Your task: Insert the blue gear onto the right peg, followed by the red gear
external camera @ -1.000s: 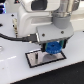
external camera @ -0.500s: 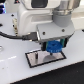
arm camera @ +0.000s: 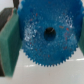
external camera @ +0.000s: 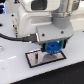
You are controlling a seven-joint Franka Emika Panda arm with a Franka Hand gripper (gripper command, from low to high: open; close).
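Note:
The blue gear (external camera: 53, 48) hangs between my gripper's fingers, just above the pale grey baseplate (external camera: 36, 59) on the white table. My gripper (external camera: 53, 46) is shut on the blue gear. In the wrist view the blue gear (arm camera: 48, 35) fills most of the picture, its toothed rim and dark centre hole showing, with a green finger pad (arm camera: 10, 40) pressed against its edge. The peg stands to the left of the gear. The red gear is out of view.
The white arm body (external camera: 37, 20) and a black cable (external camera: 15, 39) fill the upper part of the exterior view. The pale grey baseplate has a dark border and lies on the white tabletop (external camera: 15, 70).
The gripper with the blue gear has hardly moved; it stays over the baseplate, perhaps slightly lower.

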